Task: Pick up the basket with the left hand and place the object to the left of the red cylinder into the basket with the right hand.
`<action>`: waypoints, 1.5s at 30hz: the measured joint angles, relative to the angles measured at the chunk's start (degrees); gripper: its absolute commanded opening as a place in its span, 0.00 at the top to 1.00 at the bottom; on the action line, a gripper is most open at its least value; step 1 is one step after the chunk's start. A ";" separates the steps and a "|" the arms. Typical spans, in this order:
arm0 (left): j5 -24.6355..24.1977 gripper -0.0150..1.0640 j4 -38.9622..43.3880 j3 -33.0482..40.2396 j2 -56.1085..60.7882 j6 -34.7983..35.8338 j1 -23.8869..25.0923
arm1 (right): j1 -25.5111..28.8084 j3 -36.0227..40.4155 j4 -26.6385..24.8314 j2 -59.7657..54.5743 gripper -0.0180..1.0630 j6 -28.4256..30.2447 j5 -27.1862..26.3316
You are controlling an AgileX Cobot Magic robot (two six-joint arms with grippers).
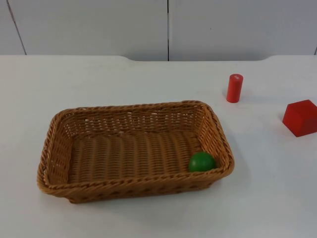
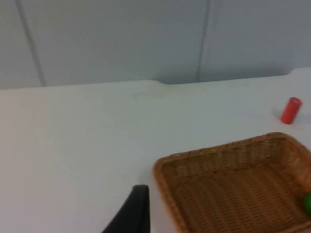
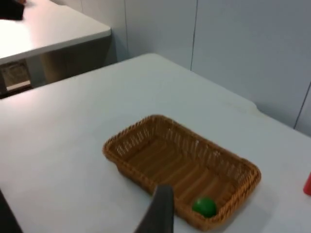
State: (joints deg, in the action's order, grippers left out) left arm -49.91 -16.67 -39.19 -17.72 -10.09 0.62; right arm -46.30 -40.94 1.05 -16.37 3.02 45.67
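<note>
A brown wicker basket [image 1: 133, 106] rests on the white table, front and centre. A green ball [image 1: 201, 161] lies inside it, in the front right corner. The red cylinder [image 1: 235, 88] stands upright behind the basket's right end. My left gripper [image 2: 133, 213] hangs over bare table just outside the basket [image 2: 218, 150], and from there the ball [image 2: 308, 201] and cylinder [image 2: 291, 110] show. My right gripper [image 3: 158, 211] hovers high, apart from the basket [image 3: 146, 121], on the side where the ball [image 3: 204, 206] lies. Neither gripper holds anything.
A red cube [image 1: 301, 117] sits at the table's right edge, right of the cylinder. The grey partition wall [image 1: 168, 25] closes the far side. Another white table [image 3: 48, 29] stands beyond this one.
</note>
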 measured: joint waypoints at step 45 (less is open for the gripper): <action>-11.66 0.01 13.90 10.69 17.50 9.54 0.00 | 0.00 6.84 2.96 16.20 0.29 -4.95 22.16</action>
State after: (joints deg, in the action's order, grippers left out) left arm -61.57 -2.78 -28.50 -0.23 -0.55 0.62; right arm -46.30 -34.09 4.02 -0.17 -1.93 67.83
